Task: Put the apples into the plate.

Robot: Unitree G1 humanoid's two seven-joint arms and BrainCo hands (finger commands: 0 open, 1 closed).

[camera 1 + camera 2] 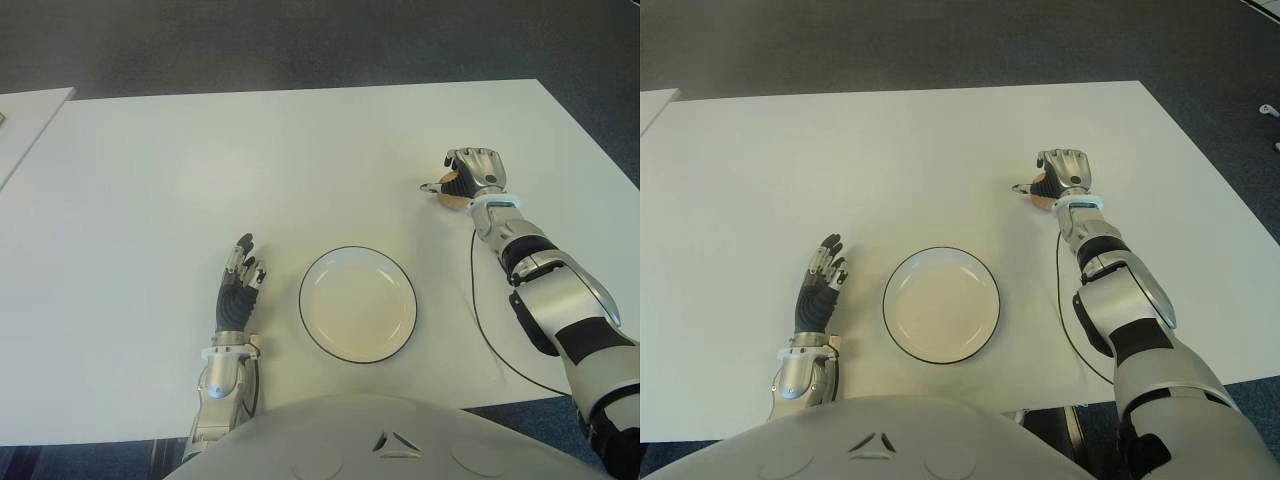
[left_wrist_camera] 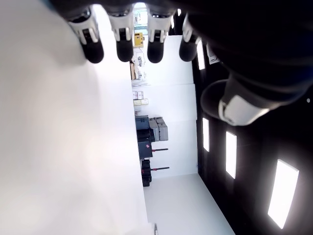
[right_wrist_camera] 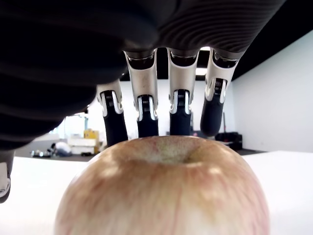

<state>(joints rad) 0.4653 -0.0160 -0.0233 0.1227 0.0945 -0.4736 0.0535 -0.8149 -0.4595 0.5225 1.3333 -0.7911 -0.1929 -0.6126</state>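
Right hand (image 1: 473,172) sits over the apple (image 1: 452,190), fingers (image 3: 146,115) draped down its far side, not clearly clamped on it. The apple is on the white counter (image 1: 300,160), beyond and right of the plate (image 1: 358,303). Left hand (image 1: 237,285) is just left of the plate, fingers straight, holding nothing. No readable writing anywhere.

no readable text, labels or numbers anywhere
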